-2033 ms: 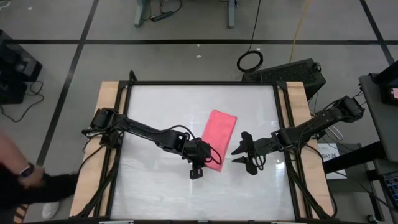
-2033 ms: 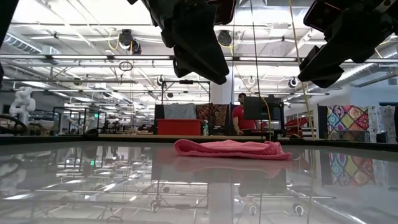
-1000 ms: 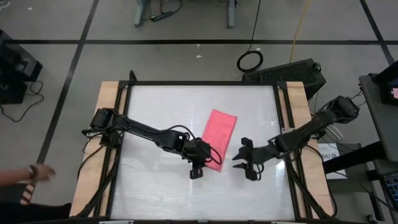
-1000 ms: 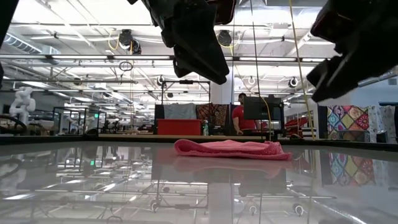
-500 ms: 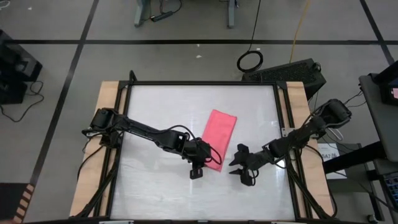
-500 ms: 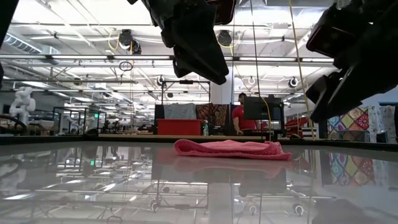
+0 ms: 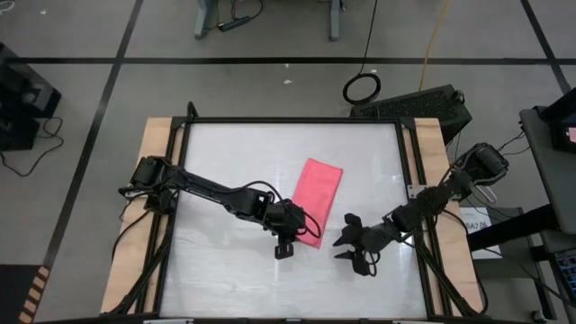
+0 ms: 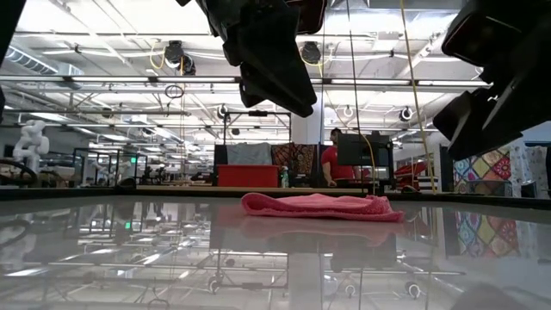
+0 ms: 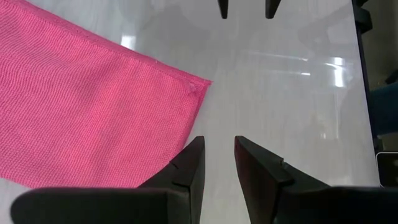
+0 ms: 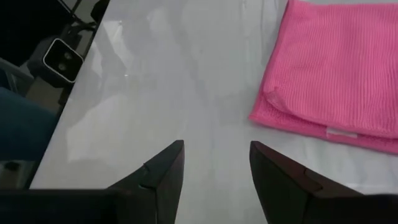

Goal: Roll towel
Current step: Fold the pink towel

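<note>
The pink towel lies folded into a long strip on the white table, running from the far right to the near left. The right wrist view shows its layered near end and a small white tag. My left gripper hovers by the strip's near corner. It is open by a narrow gap, with nothing between the fingers. My right gripper stands open to the right of the towel's near end and also holds nothing. In the low view the towel lies flat while both grippers hang above.
Wooden rails and a black frame border the table on the left and on the right. A small camera sits at the near table edge. A person in red stands far behind the table. Bare table lies to the left of the towel.
My right gripper has moved toward the table's near edge and has sunk a bit. The left arm and the towel have kept still.
</note>
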